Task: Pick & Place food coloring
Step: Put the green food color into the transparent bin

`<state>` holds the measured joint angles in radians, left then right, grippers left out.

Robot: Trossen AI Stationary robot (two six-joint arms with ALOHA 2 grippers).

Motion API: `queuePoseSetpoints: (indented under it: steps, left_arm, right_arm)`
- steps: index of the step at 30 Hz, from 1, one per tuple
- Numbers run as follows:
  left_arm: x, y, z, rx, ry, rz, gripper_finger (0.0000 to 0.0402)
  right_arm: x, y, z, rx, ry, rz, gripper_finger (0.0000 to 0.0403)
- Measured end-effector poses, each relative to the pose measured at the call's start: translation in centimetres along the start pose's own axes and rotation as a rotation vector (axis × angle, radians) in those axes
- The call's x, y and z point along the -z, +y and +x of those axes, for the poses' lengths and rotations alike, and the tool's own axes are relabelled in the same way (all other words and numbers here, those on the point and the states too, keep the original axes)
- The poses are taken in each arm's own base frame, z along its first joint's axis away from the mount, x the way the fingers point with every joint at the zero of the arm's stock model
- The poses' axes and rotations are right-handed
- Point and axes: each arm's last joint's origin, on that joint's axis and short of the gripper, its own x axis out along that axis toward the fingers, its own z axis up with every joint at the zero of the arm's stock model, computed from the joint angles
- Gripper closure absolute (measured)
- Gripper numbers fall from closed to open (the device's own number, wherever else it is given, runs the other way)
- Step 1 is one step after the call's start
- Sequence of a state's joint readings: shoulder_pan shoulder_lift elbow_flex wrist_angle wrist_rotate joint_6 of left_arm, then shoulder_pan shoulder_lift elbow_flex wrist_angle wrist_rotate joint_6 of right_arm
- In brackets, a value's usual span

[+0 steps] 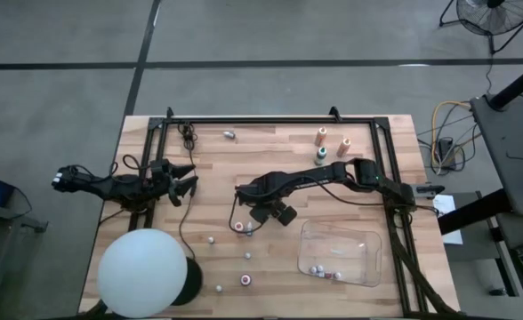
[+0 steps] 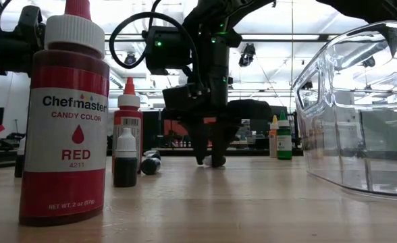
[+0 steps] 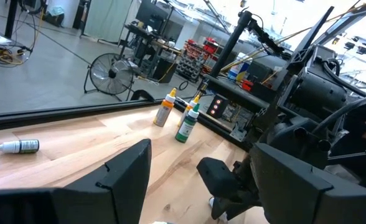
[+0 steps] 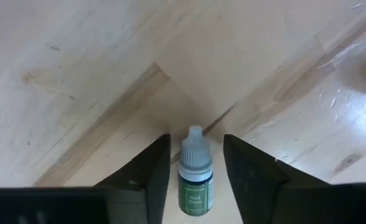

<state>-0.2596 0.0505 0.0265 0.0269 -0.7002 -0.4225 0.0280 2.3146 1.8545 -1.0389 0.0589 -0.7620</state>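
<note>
A: Bottle (image 4: 195, 180) lies flat on the tabletop (image 4: 77, 68) mid-table, between the right gripper (image 4: 195, 163) fingers, which stand just off its sides.

B: Risk?

A: It's round; an off-centre squeeze could roll it or squirt it out. Left gripper (image 1: 183, 179) waits spread at the left edge.

The bench (image 1: 270, 169) carries small bottles scattered across it. Near its middle, the right hand (image 1: 263, 213) reaches down over one small bottle (image 4: 195, 180), which lies on its side between its fingers (image 4: 147, 171). The left hand (image 1: 183, 184) hangs at the bench's left side, well apart. A tray (image 1: 341, 253) sits to the right of the right hand, with a few bottles (image 1: 325, 271) lying in it. Three taller bottles (image 1: 331, 142) stand together behind the right arm. One bottle (image 1: 229, 135) lies on its side at the far edge. A ball (image 1: 144, 271) rests on the near left corner.
</note>
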Motion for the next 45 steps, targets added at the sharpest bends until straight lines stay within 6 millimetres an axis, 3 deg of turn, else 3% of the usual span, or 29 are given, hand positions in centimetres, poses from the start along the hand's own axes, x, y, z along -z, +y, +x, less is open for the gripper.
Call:
queuePoseSetpoints:
  steps: [16,23,36,45]
  left_arm:
    - [0.0,0.0,0.0,0.000,0.000,0.000,0.0157]
    - [0.0,0.0,0.0,0.000,0.000,0.000,0.0157]
    - [0.0,0.0,0.0,0.000,0.000,-0.001,0.0157]
    - [0.0,0.0,0.0,0.000,-0.001,-0.001,0.0157]
  right_arm:
    - [0.2,0.1,0.2,-0.001,0.014,0.004,0.0353]
    - [0.2,-0.1,-0.3,0.049,0.058,0.049,0.0357]
    - [1.4,0.9,-5.9,0.122,-0.024,0.070,0.0358]
    - [3.3,5.5,-8.6,0.202,-0.081,0.048,0.0358]
